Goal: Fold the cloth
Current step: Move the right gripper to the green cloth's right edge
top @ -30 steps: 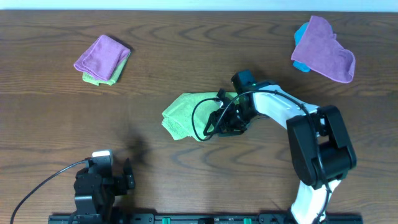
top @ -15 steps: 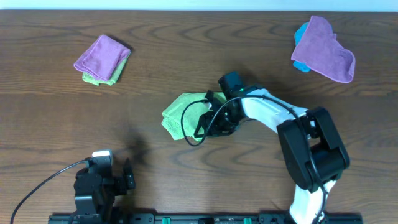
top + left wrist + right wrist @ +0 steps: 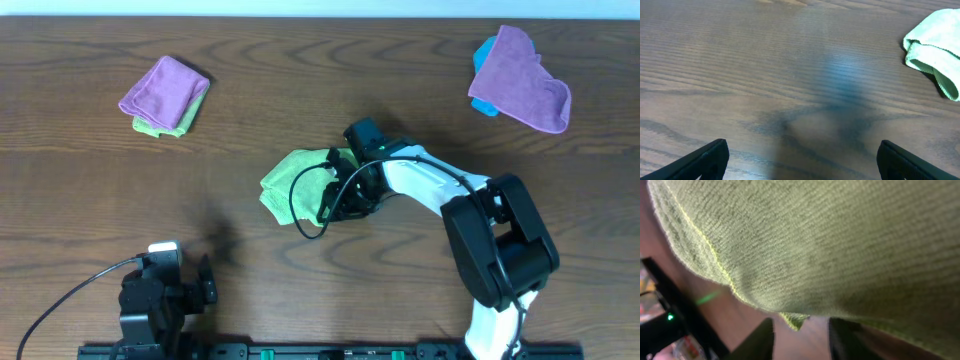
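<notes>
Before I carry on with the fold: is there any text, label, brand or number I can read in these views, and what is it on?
No text can be read in any view.
lime-green cloth: plain fabric, no print, and no tag shows.
purple cloths: plain, no markings.
white patch at the bottom left of the overhead view: too small to tell whether it carries lettering.

Table: dark brown wood grain, slightly glossy | far edge: pale strip | near edge: black rail | light: soft, even
</notes>
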Robot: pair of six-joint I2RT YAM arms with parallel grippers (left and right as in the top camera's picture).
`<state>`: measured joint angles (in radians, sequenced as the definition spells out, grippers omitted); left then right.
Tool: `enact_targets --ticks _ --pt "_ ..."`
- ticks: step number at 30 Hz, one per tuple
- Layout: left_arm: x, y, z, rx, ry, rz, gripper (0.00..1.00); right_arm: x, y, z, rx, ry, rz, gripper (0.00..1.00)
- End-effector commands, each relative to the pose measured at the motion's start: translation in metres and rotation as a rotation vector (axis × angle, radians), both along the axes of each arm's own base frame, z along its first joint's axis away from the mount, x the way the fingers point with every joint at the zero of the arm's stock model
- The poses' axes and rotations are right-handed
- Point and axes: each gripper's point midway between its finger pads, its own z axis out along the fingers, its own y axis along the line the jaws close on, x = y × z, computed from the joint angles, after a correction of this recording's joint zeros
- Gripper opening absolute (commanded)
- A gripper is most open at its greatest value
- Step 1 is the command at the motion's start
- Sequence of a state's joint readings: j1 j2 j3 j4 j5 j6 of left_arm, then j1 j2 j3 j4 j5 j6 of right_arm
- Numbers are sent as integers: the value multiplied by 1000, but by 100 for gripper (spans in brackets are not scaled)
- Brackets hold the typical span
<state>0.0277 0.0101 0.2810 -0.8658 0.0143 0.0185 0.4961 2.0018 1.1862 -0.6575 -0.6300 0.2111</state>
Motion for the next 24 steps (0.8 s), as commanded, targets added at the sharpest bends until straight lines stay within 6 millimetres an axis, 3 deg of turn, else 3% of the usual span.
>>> enact_targets --ticks 1,3,9,19,24 --pt "-7 2 -21 3 66 11 95 -4 0 -12 -42 -4 14 20" --pt "-7 2 -21 3 66 11 95 -3 2 -13 -38 -12 16 2" --pt "-7 2 -21 3 66 11 96 8 6 -1 -2 -81 37 1" --pt "-7 2 -21 3 66 11 95 28 16 76 107 -305 48 1" --pt "-7 2 -21 3 66 11 96 22 10 79 85 -294 49 1"
